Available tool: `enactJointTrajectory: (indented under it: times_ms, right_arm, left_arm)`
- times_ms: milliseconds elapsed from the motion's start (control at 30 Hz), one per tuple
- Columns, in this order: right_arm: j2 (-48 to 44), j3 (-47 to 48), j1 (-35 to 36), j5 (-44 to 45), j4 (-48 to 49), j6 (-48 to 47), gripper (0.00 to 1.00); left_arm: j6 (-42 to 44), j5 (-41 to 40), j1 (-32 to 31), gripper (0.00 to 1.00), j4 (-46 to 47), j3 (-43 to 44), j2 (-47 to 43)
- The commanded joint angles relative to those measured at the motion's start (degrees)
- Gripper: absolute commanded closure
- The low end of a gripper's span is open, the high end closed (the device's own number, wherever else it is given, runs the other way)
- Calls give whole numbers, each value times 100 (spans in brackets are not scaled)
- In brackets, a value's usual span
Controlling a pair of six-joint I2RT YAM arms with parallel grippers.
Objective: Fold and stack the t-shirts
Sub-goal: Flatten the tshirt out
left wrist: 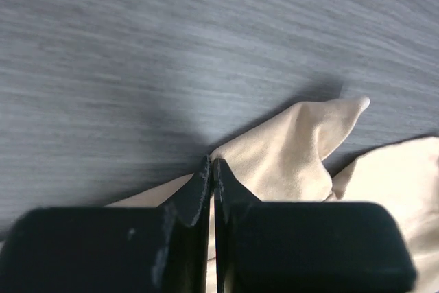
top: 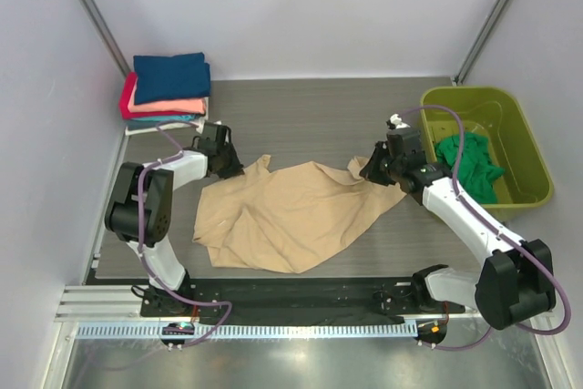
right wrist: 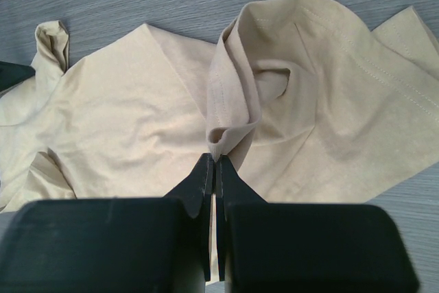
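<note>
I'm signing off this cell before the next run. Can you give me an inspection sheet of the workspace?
Surface: grey wood-grain table, dry and unmarked where it shows.
Job's things: tan t-shirt crumpled mid-table; folded stack at the far left corner, navy on top; green t-shirt bunched in the lime-green tub.
Clutter: nothing seen.
Grippers: left end effector shut on the tan t-shirt's edge; right end effector shut on a raised fold of it.
Cables: purple cable loops from the right arm across the tub; others run along both arms.
Surroundings: plain white walls, metal corner posts.
</note>
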Motion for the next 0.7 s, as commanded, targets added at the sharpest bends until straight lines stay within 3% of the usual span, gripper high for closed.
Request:
enactJointTrajectory:
  times_ms: [0,233,433,500,633,667]
  right_arm:
    - [20,217,-22,-69,181,-45,99]
    - [-322,525,-66,89,-74,-115,99]
    - [-901,253,-75,291,-250,-97,99]
    - [-1069,96,-75,492,-346,-80,99]
    - [-1464,-370,-84,853,-496,61,99]
    - [-1639,-484,-84,1106,-522,113,99]
  left_arm:
    - [86,44,-81,100,-527,219,-499]
    - [482,-879,-468,100,-1739,949,-2317]
    - [570,-1108,-941,100,-1873,310,-3426]
    - [439,-1300,-1432,100,-1882,-25,-3752]
    - [-314,-2327,-3013,98,-2082,-991,-4060]
    - [-535,-2913,-3765,94,-2197,-1080,-4061]
